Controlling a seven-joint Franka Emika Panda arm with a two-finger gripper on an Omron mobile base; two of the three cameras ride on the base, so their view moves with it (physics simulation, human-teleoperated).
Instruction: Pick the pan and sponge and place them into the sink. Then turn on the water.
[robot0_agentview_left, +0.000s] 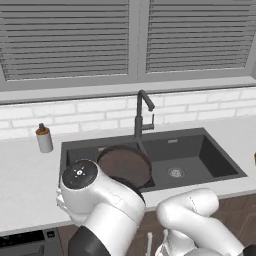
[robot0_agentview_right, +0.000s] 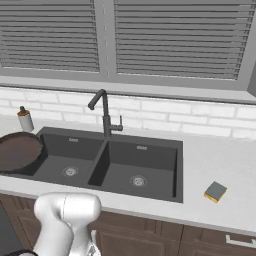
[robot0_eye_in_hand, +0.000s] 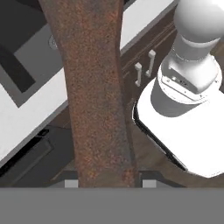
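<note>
A white robot arm holds a dark brown frying pan (robot0_agentview_left: 125, 165) tilted over the left basin of a dark grey double sink (robot0_agentview_left: 210, 160) in a simulated kitchen. Seen from the hand, the gripper (robot0_eye_in_hand: 107, 183) is clamped on the pan's long rusty-brown handle (robot0_eye_in_hand: 94, 87), one fingertip showing on each side of it at the bottom of the view. Gripping by the handle appears to let the arm carry the pan clear of the surface and lower it in from above; the pan hangs partly over the basin's near rim and looks not yet set down.

The sponge (robot0_agentview_right: 215, 192), grey-green on top with a yellow-orange side, lies on the pale surface (robot0_agentview_right: 220, 160) to the right of the sink, well apart from the pan and untouched. It is judged the next thing to be fetched once the pan is let go.

A tall dark gooseneck faucet (robot0_agentview_left: 141, 113) stands behind the divider between the two basins, its small lever at the side; no water runs. A small soap bottle (robot0_agentview_left: 44, 138) stands on the surface to the left of the sink. Behind runs a white brick backsplash beneath a window with closed grey blinds (robot0_agentview_left: 70, 40), and brown cabinet fronts (robot0_agentview_right: 165, 240) lie below.
</note>
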